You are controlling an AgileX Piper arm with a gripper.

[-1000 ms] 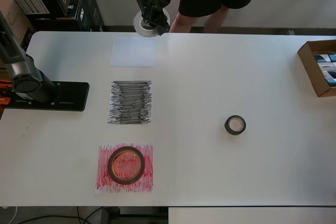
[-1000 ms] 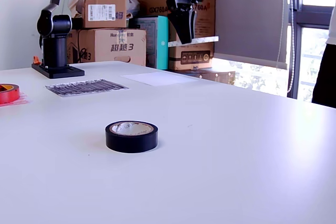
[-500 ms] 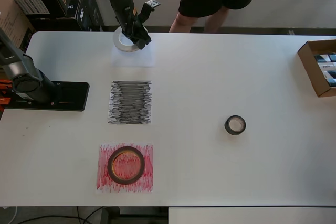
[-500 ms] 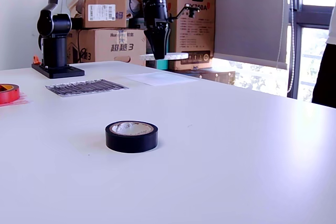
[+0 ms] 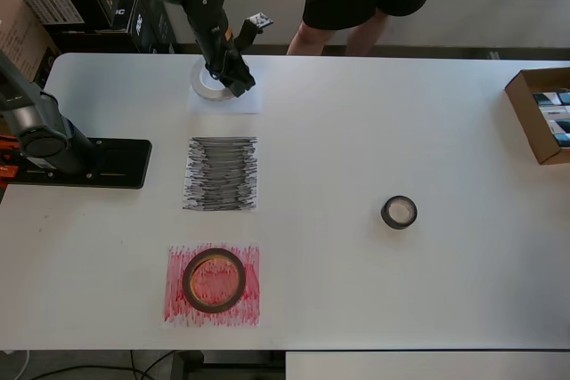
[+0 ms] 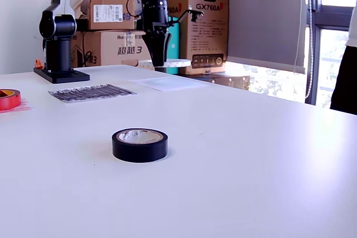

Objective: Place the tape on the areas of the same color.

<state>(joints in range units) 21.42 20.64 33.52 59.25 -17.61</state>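
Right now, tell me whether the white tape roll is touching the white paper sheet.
Apart. The exterior view shows the white tape roll, held by the gripper, hanging above the white paper sheet with background visible between them.

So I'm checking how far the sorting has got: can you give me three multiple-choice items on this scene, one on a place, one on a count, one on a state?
1. Where does the reddish-brown roll lie?
A. On the red-scribbled sheet
B. On the black-scribbled sheet
C. In the cardboard box

2. How many tape rolls lie on bare table, off any sheet?
A. None
B. One
C. Two

3. What is the gripper doing?
A. Hanging empty
B. Holding the white roll over the white sheet
C. Holding the black roll

A: the ring sits on red scribble.
B: only the black roll.
B: in the exterior view the white roll hangs from the fingers, clear of the sheet.
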